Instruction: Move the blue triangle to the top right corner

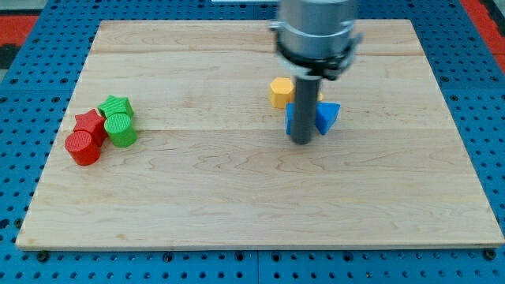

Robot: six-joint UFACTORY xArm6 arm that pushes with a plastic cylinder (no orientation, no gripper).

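The blue triangle [328, 116] lies on the wooden board [237, 197] right of centre. My tip [302, 142] rests on the board just left of and slightly below the triangle, touching or nearly touching it. The rod hides much of another blue block [290, 118] behind it. A yellow block [280, 91] sits just above and left of the rod. The board's top right corner [406, 31] is up and to the right of the triangle.
A cluster at the view's left holds a green star-like block [117, 106], a green cylinder [121, 129], a red star-like block [90, 122] and a red cylinder [83, 147]. Blue pegboard [473, 87] surrounds the board.
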